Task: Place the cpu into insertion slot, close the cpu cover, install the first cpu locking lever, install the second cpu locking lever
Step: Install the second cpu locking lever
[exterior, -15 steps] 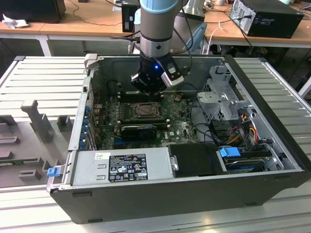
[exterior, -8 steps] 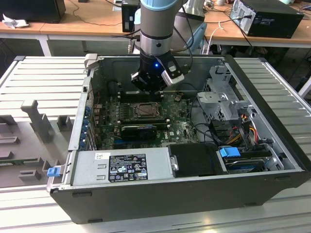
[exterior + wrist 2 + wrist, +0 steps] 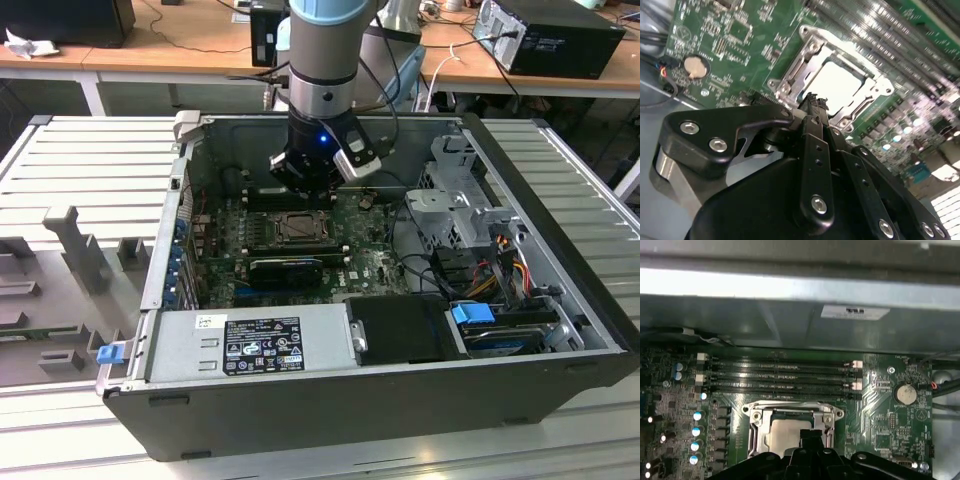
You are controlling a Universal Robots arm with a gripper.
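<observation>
One cpu (image 3: 837, 85) sits in the socket under the closed cover (image 3: 790, 75). Over it hangs the gripper (image 3: 812, 102), fingers together, holding nothing. Thin, stiff and fragile, the chip is probably best gripped by its edges.

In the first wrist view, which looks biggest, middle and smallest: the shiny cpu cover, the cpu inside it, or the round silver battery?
1. cpu cover
2. cpu, partly hidden by the gripper
3. round battery

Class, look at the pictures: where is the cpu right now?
The cpu sits in the motherboard socket, framed by the cpu cover, just beyond the gripper in both wrist views, beside the memory slots.
</observation>
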